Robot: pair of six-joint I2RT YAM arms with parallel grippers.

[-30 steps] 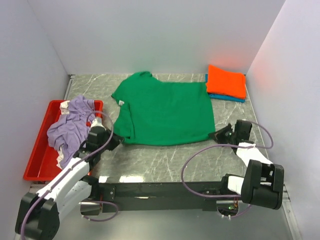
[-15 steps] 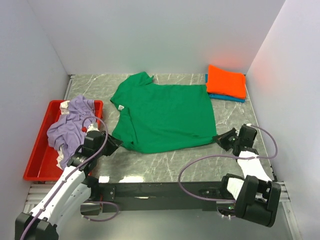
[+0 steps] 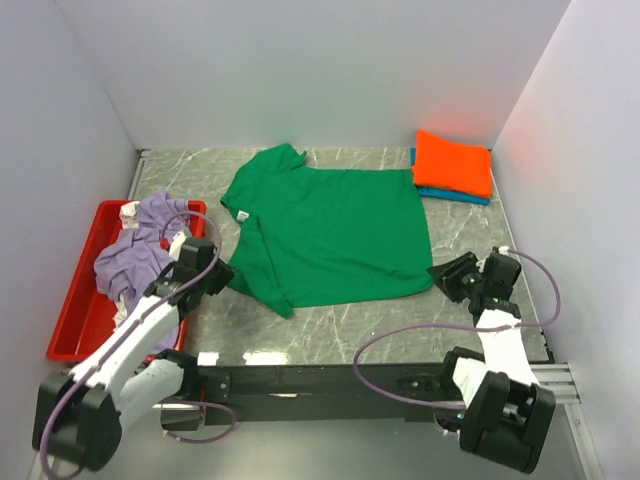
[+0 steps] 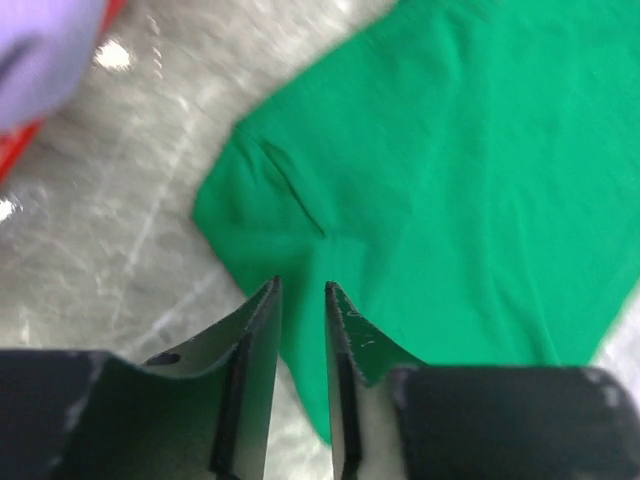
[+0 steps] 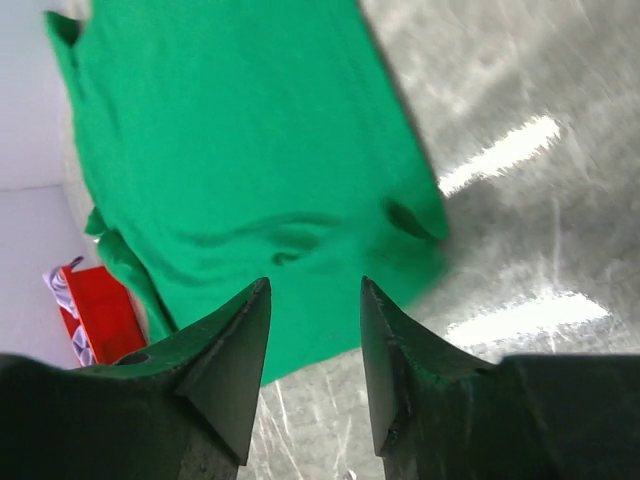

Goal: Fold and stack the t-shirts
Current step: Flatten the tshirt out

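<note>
The bright green t-shirt (image 3: 330, 225) lies spread flat in the middle of the table, collar to the far left. My left gripper (image 3: 222, 272) hovers at its near-left corner, fingers slightly parted with nothing between them (image 4: 300, 287); green cloth (image 4: 450, 150) shows just beyond the tips. My right gripper (image 3: 445, 275) stands open at the shirt's near-right corner (image 5: 315, 283), empty, with the green cloth (image 5: 230, 150) ahead of it. A folded orange t-shirt (image 3: 455, 162) rests on a folded blue t-shirt (image 3: 450, 194) at the far right. The lavender t-shirt (image 3: 145, 255) is crumpled in the tray.
A red plastic tray (image 3: 75, 310) sits along the left wall, its corner also visible in the right wrist view (image 5: 100, 310). White walls close in the left, far and right sides. Purple cables loop near both arm bases at the near edge.
Both grippers were shut on the green shirt's near corners; first the left, then the right opened and let go. The shirt's near edge was drawn slightly toward me.
</note>
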